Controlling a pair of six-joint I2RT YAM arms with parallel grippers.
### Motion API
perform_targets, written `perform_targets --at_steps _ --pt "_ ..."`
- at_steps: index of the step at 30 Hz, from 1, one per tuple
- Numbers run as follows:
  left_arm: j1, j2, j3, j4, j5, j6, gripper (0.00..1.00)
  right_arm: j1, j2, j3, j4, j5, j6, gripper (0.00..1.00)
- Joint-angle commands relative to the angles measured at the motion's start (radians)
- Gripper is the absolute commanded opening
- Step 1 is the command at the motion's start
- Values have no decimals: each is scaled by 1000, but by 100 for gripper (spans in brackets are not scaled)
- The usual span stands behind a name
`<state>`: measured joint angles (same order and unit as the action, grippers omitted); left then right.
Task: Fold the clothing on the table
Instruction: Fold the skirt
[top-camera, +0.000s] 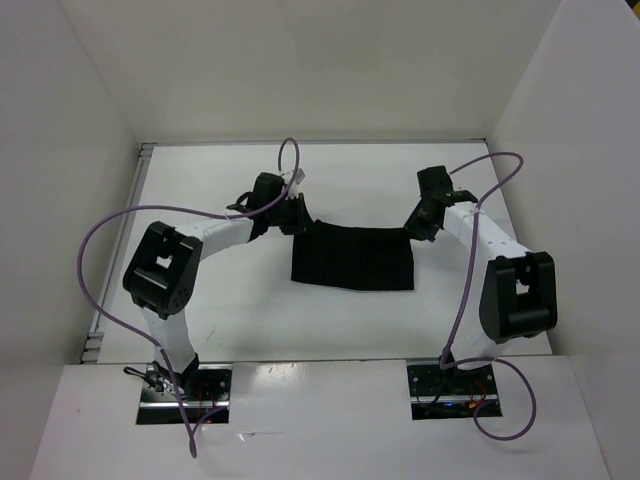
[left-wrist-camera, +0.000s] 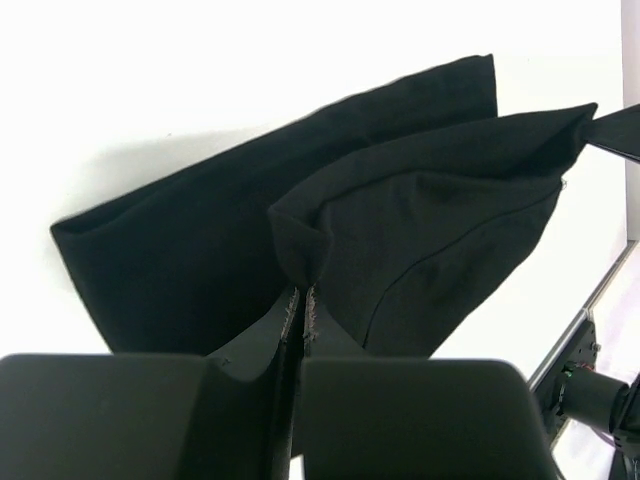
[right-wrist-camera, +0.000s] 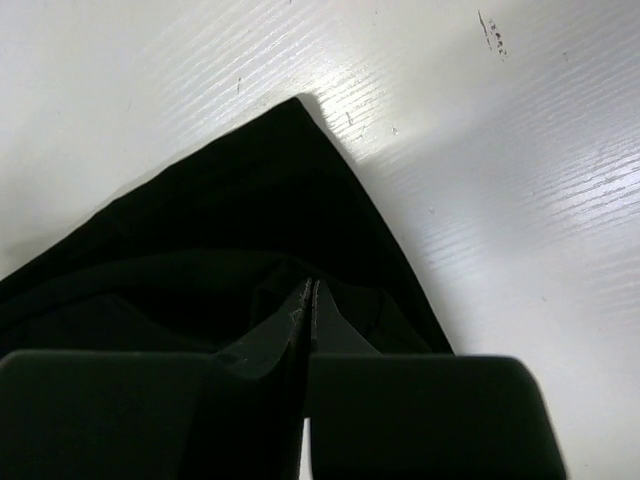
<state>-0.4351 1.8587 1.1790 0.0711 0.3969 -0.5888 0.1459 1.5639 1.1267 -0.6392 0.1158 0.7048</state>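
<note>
A: Jaws?
B: Left gripper (left-wrist-camera: 302, 295) and right gripper (right-wrist-camera: 312, 290) are pressed together, each pinching a corner of the plain black soft-fabric clothing (top-camera: 355, 258), which spans between them.
A: Edges?
B: Flat white table (top-camera: 250, 320) shows beyond the right jaws.

Top cam high, looks down on whole table (top-camera: 250, 320); wrist cams v. close, low; all share clothing (top-camera: 355, 258)

The soft black cloth garment (top-camera: 353, 258) looks matt. The white rectangular table (right-wrist-camera: 500, 200) is glossy, with fine ridges.
</note>
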Motion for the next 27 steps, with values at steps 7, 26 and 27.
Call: perform_targets --at_steps 7,26,27 --pt "-4 -67 -45 -46 -82 -31 0 -6 61 36 38 -13 -11 0" --pt "-4 3 -53 -136 -200 -72 0 -6 229 99 128 -44 -30 0" --pt "-4 4 -53 -136 -201 -83 0 -6 229 99 144 -44 -30 0"
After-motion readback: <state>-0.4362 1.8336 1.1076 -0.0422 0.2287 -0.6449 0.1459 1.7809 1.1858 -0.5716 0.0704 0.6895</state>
